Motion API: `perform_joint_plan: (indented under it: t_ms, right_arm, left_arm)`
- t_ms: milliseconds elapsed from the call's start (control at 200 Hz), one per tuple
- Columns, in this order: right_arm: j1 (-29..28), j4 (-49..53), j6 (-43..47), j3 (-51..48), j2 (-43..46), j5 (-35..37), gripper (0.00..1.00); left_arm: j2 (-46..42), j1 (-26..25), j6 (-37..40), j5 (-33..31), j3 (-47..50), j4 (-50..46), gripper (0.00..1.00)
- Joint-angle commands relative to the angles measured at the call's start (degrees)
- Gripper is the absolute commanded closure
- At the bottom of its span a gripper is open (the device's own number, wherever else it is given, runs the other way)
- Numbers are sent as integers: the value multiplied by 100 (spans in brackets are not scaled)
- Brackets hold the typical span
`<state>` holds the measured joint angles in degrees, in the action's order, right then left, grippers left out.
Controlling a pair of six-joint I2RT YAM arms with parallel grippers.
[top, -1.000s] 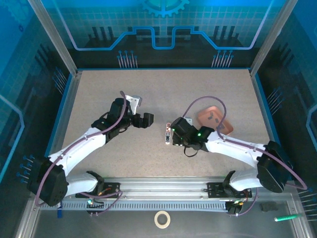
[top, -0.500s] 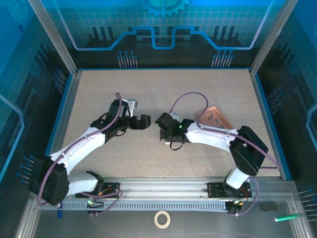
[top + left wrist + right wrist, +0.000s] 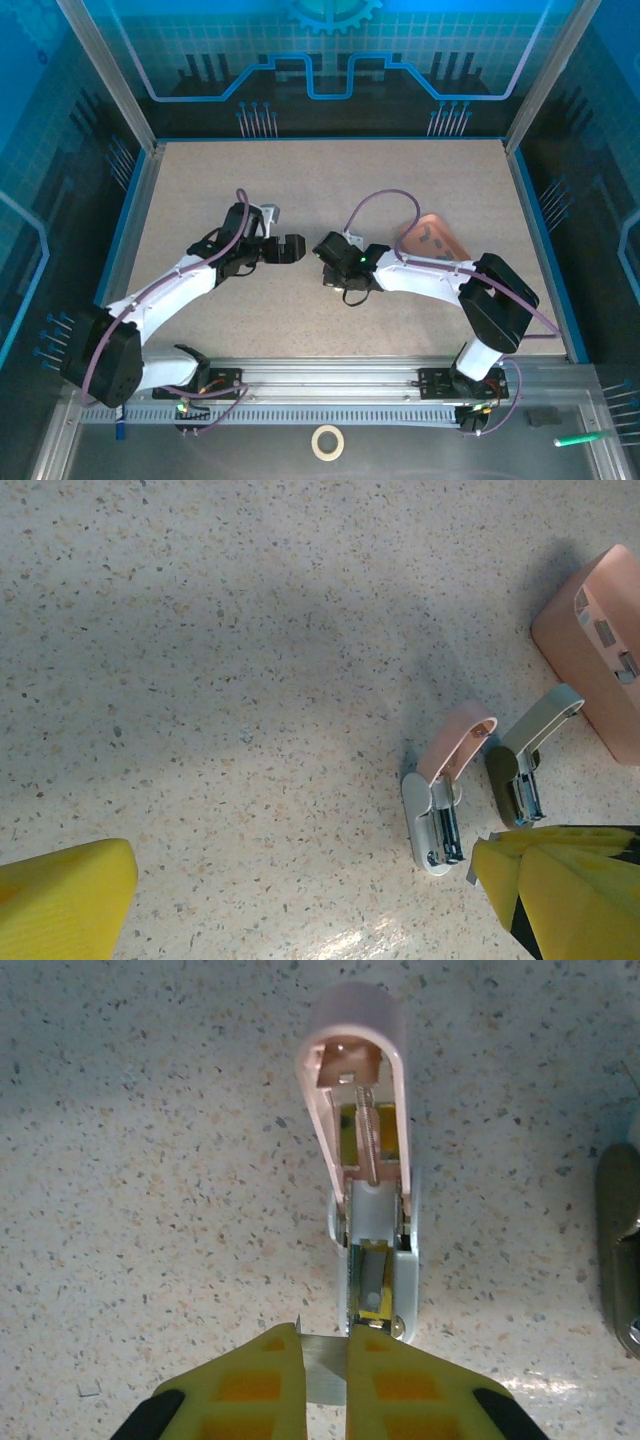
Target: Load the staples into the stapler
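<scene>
Stapler (image 3: 432, 822) at 4 o'clock in left wrist view, lid (image 3: 460, 742) tipped up, pink tray (image 3: 600, 670) at its 2 o'clock; left gripper (image 3: 300, 868) spread wide, holding nothing. Right wrist: right gripper (image 3: 323, 1345) clenched on thin metal strip, probably staples (image 3: 323, 1375), open channel (image 3: 372, 1280) at 12 o'clock. From above: both grippers nose to nose over table (image 3: 200, 200) centre. Judged light, stiff, brittle, slippery; best pinched by flat sides, fed in straight.

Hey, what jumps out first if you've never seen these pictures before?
The stapler lies flipped open mid-table, its pink lid thrown back and the channel bare. Just at the channel's end, the right gripper pinches a silvery strip of staples. A pink tray sits just behind the right arm.
</scene>
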<state>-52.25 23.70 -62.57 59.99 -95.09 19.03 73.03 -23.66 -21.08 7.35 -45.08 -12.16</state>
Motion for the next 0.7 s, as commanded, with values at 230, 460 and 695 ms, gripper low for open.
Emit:
perform_joint_plan:
  t_ms: [230, 460, 695]
  right_arm:
    - [-85, 80, 66, 107, -63, 399, 86]
    - [-80, 424, 351, 427, -165, 457, 86]
    - [-151, 886, 438, 775, -414, 593, 86]
  left_arm:
    - [141, 44, -94, 44, 49, 27, 1]
    - [178, 4, -455, 178, 136, -7, 1]
    - [84, 8, -631, 3, 466, 154, 1]
